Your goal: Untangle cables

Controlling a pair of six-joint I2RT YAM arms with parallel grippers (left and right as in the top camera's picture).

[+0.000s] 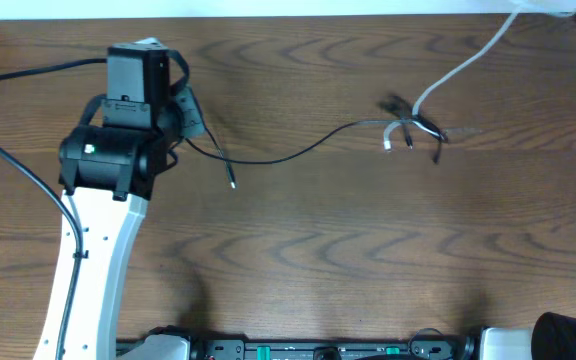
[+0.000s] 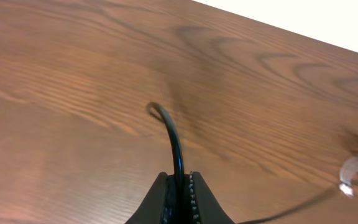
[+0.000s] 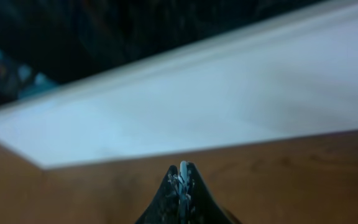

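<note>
So the black cable (image 1: pixel 318 142) is lying across the middle of the surface (image 1: pixel 298 270). It's running from my left side over to a small knot (image 1: pixel 415 131) on the right, where it's crossing the white cable (image 1: pixel 468 60). A few short plug ends are sticking out of that knot. One loose black end (image 1: pixel 232 183) is hanging from my left end effector. My left end effector (image 2: pixel 179 180) is clenching the black cable, which is arcing forward and hanging above the wood. My right end effector (image 3: pixel 182 177) is pinching a bit of the white cable, and it's sitting up by the far edge, well apart from the knot. That view's blurry though.
</note>
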